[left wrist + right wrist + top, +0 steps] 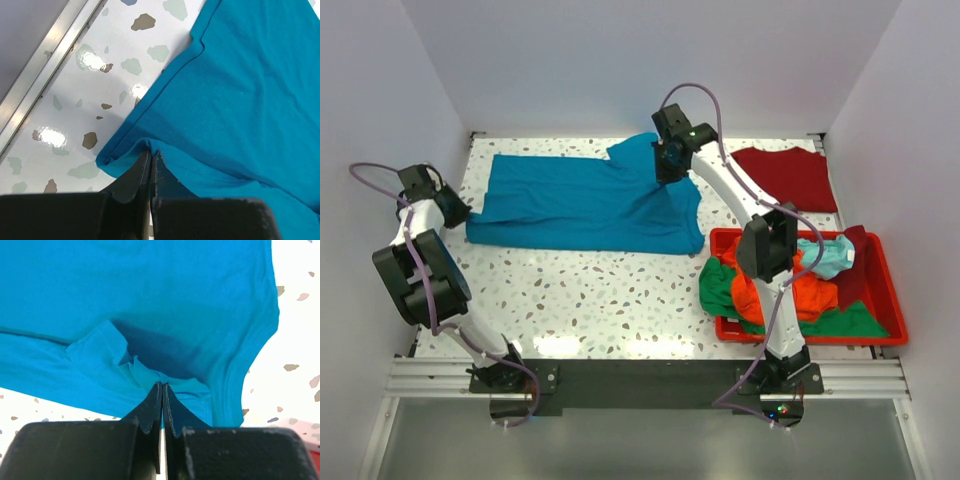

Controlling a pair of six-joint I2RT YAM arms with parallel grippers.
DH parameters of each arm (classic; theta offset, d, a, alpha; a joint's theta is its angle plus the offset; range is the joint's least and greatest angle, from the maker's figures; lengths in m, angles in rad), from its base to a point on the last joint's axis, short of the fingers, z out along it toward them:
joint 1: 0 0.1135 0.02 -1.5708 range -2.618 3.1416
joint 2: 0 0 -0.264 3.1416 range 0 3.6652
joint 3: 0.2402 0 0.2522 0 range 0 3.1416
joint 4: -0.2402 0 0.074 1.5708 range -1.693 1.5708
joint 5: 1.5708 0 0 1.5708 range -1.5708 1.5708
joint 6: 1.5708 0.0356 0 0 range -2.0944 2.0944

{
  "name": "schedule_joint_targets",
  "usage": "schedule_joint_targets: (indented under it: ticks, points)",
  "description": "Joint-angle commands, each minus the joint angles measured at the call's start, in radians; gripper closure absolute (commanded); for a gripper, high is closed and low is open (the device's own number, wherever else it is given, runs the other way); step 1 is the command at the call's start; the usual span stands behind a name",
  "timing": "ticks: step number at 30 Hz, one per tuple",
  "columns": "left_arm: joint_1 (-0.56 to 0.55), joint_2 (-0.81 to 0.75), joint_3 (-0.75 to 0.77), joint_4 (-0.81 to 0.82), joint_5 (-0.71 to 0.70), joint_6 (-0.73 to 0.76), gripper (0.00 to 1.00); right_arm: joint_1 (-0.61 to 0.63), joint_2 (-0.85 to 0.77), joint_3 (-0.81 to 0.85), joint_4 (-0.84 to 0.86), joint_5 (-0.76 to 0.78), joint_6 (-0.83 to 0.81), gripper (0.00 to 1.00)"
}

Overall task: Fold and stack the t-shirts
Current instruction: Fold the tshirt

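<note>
A teal-blue t-shirt [582, 203] lies spread across the back of the table. My left gripper [458, 213] is shut on its left corner, where the hem [125, 160] bunches at the closed jaws [151, 151]. Over the shirt's upper right part my right gripper [667, 170] is shut on a pinch of teal cloth [150, 377], lifted into a fold at the tips [163, 385]. A dark red t-shirt [790, 175] lies flat at the back right. Orange [790, 295], green [720, 290] and pale aqua [828, 255] shirts are heaped in the bin.
The red plastic bin [800, 338] stands at the front right beside the right arm. A metal rail [47, 70] runs along the table's left edge. White walls close in the back and both sides. Speckled tabletop [590, 295] shows in front of the teal shirt.
</note>
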Motion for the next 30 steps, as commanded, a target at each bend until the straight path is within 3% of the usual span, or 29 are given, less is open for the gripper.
schedule_joint_targets:
  ticks: [1, 12, 13, 15, 16, 17, 18, 19, 21, 26, 30]
  points:
    - [0.002, 0.005, 0.041, 0.065, 0.023, -0.010, 1.00, -0.018, 0.000, 0.059, -0.014, 0.007, -0.020, 1.00]
    - [-0.005, 0.083, 0.076, 0.068, 0.038, -0.006, 1.00, -0.032, 0.049, 0.097, -0.008, -0.002, -0.029, 1.00]
    - [-0.008, 0.083, 0.074, 0.068, 0.037, -0.004, 0.95, -0.032, 0.058, 0.102, -0.006, 0.000, -0.030, 1.00]
    - [-0.013, 0.076, 0.076, 0.073, 0.026, -0.007, 0.74, -0.035, 0.068, 0.116, -0.003, 0.001, -0.030, 1.00]
    - [-0.016, 0.071, 0.076, 0.076, 0.022, -0.009, 0.51, -0.038, 0.080, 0.125, 0.000, -0.002, -0.029, 0.98]
    - [-0.022, 0.064, 0.076, 0.083, 0.017, -0.010, 0.45, -0.039, 0.084, 0.134, -0.002, -0.003, -0.027, 0.91]
    - [-0.027, 0.051, 0.074, 0.087, 0.014, -0.010, 0.39, -0.039, 0.091, 0.154, 0.000, -0.003, -0.026, 0.70]
    - [-0.034, 0.042, 0.076, 0.088, 0.012, -0.009, 0.31, -0.041, 0.097, 0.165, 0.000, -0.005, -0.023, 0.58]
    - [-0.060, 0.022, 0.078, 0.091, 0.005, -0.004, 0.26, -0.042, 0.104, 0.183, 0.005, -0.008, -0.024, 0.40]
    - [-0.164, -0.018, 0.065, 0.076, -0.029, 0.016, 0.23, -0.042, 0.053, 0.136, 0.023, -0.016, -0.029, 0.29]
    - [-0.246, -0.061, -0.011, 0.119, -0.049, 0.001, 0.22, -0.042, -0.055, -0.091, 0.078, -0.049, -0.026, 0.29]
